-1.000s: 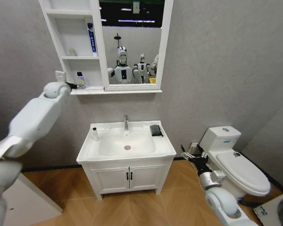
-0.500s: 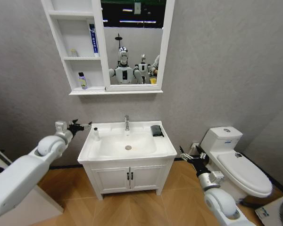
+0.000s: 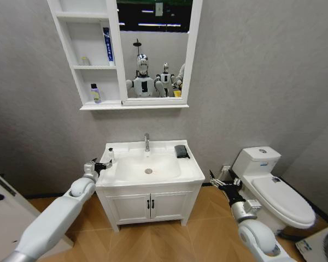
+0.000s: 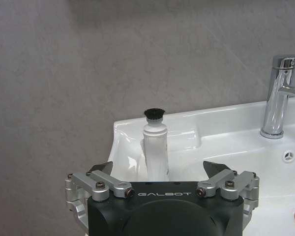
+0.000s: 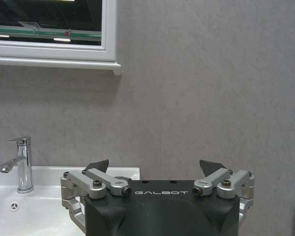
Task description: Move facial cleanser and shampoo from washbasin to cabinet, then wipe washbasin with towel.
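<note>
Grey walls and a wood floor frame the room. The cabinet point(image 3: 87, 57) hangs at 12 o'clock above the washbasin point(image 3: 147, 168) — a blue tube point(image 3: 107, 45) on its middle shelf, a small bottle point(image 3: 95, 93) on the lowest. On the basin, the towel point(image 3: 180, 151) lies at 2 o'clock from the drain, the white bottle point(image 4: 155, 147) at 10 o'clock. The left pincer point(image 3: 103, 165) hovers just beside that bottle, jaws wide; the right pincer point(image 3: 221, 180) — also wide — waits near the toilet point(image 3: 273, 188).

"GALBOT" on the left claw point(image 4: 157, 169) body and the right claw point(image 5: 154, 168) body.
</note>
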